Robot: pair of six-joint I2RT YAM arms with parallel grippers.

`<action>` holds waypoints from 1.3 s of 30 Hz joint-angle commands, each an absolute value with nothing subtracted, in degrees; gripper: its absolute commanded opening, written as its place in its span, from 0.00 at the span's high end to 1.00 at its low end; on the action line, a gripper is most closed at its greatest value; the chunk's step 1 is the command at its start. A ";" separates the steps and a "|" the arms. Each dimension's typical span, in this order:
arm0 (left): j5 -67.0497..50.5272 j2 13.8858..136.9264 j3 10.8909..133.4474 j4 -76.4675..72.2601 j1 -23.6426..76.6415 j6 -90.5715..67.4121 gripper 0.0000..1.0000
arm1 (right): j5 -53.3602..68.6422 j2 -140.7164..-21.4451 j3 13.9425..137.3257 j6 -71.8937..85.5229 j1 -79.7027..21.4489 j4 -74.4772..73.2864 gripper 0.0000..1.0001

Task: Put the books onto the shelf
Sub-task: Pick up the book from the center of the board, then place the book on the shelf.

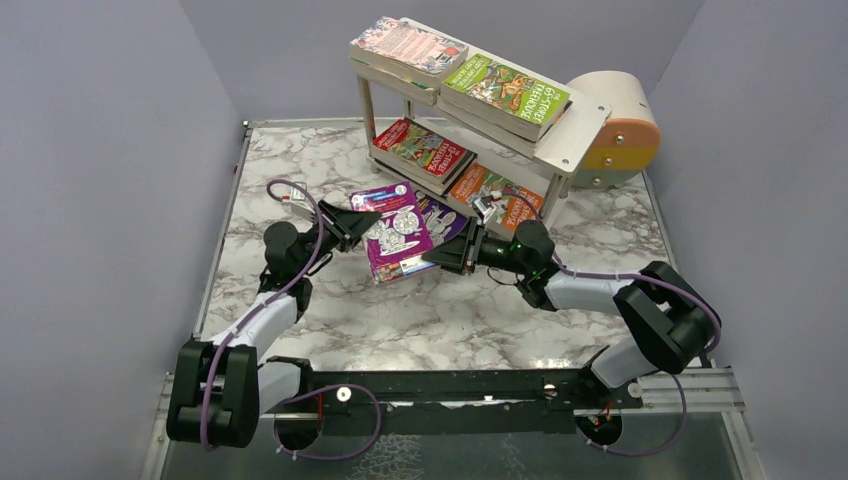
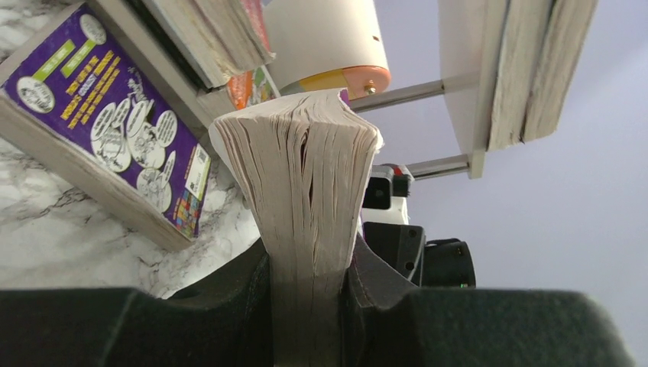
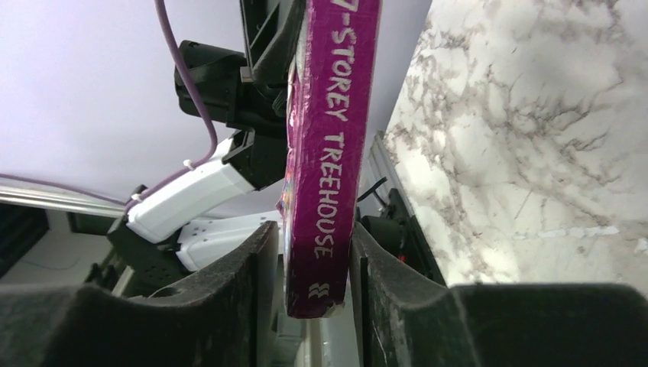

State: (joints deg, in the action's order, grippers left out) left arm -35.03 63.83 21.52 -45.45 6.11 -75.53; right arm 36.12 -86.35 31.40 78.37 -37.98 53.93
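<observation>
Grips hard with the left gripper (image 1: 354,221): both fingers (image 2: 233,287) pressed flat against the page block of the purple book (image 1: 393,238), with no gap on either side in the left wrist view. Flanks the same book's spine with the right gripper (image 1: 441,258), over the lettering "-STOREY TREEHOUSE" in the right wrist view. Touches the spine with one finger (image 3: 382,306) and leaves a thin slit at the other, so cannot tell whether pinched or slack.

Carries that book between the two arms, over the marble table (image 1: 450,320), cover up and tilted, in front of the shelf (image 1: 578,135). Partly hidden under its far right corner, flat on the marble, a second purple book (image 1: 447,214), near the shelf's front legs.

On the shelf's top board: a pink-patterned book (image 1: 410,42) topping a stack at the left end, and a green book (image 1: 505,92) topping another stack just beside it, with bare pale wood at the right end. On the lower board: a red book (image 1: 422,150) and an orange book (image 1: 500,197), side by side.

Behind the shelf's right end, standing upright, a round beige-and-orange box (image 1: 620,130), just beside the top board.
</observation>
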 commanded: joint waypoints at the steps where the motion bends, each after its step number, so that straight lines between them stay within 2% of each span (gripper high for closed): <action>1: -30.58 64.98 23.03 -44.48 6.50 -75.20 1.00 | 32.59 -83.71 30.44 76.01 -37.05 57.28 0.55; 7: -26.96 65.84 27.05 -35.85 6.50 -71.45 1.00 | 30.51 -79.18 27.79 72.87 -35.81 53.36 0.27; 12: -24.76 67.60 30.09 -31.67 6.50 -70.49 1.00 | 26.37 -70.21 26.42 65.71 -35.60 42.53 0.14; 17: -21.69 68.66 34.21 -28.61 8.51 -70.10 1.00 | 15.74 -57.73 29.67 52.78 -35.60 17.90 0.13; 23: -11.50 69.93 39.18 -26.10 16.77 -70.21 1.00 | -1.71 -47.57 33.27 43.66 -35.60 -4.50 0.12; 31: 4.63 73.44 42.65 -29.33 28.47 -74.45 1.00 | -17.40 -39.86 35.21 43.06 -35.57 -17.47 0.11; 39: 25.51 78.58 46.30 -36.93 40.98 -76.97 1.00 | -24.87 -34.56 34.82 44.16 -35.60 -23.85 0.11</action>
